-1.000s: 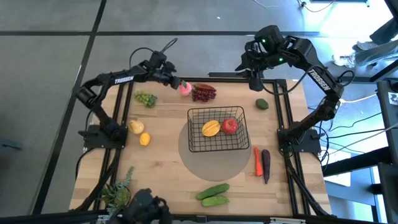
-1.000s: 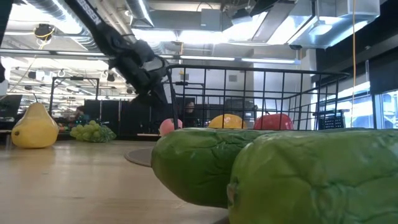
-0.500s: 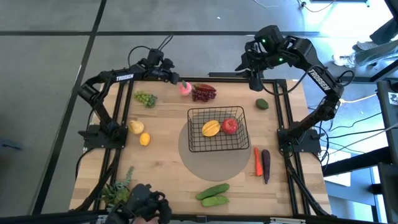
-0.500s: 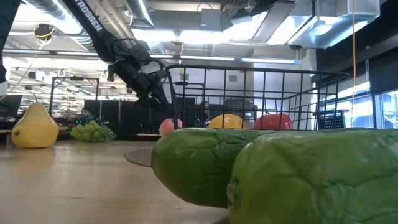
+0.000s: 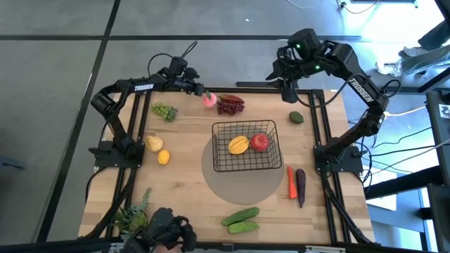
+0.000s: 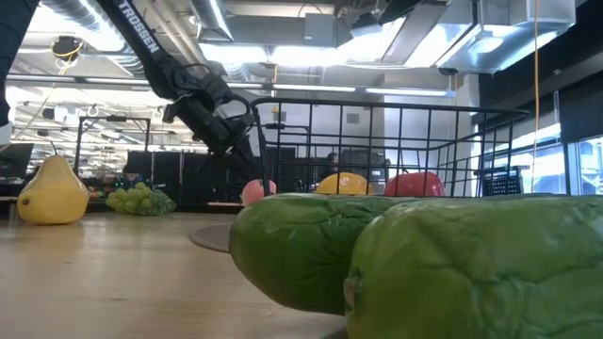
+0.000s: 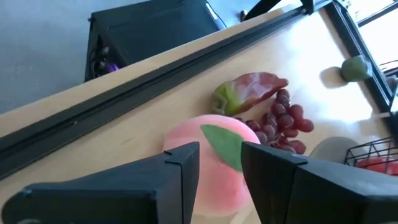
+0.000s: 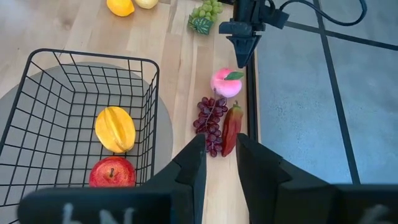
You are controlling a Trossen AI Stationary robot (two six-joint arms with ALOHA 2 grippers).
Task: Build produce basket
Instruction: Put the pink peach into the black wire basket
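1. Two pieces of the produce – a yellow-orange mango (image 5: pixel 238 145) and a red apple (image 5: pixel 260 142) – already lay inside the basket (image 5: pixel 214 140), which stood on the grey round mat near the middle of the table.

2. Most of the rest lay loose on the wood: green grapes (image 5: pixel 164 111) and a lemon (image 5: pixel 163 157) on the left side, a carrot (image 5: pixel 290 181) and an eggplant (image 5: pixel 301 186) on the right, and two cucumbers (image 5: pixel 240 219) near the front edge. By my judgement the job was at an early stage.

3. The step in hand looked like the pick of the pink peach (image 5: pixel 209 100), which sat at the far edge just beside the purple grapes (image 5: pixel 230 106), well apart from the basket.

4. The left gripper (image 5: pixel 199 90) hung tilted right at the peach, its fingers (image 7: pixel 180 168) parted by a narrow gap and holding nothing. Whether the tips touched the fruit I could not tell.

5. The right gripper (image 5: pixel 287 91) waited raised over the far right corner, its fingers narrowly parted and empty.

6. The next move probably called for a wider opening – the peach looked broader than the gap. After that would come a short drop to straddle it, a close and a lift, then a carry over the basket's far rim clear of the grapes.
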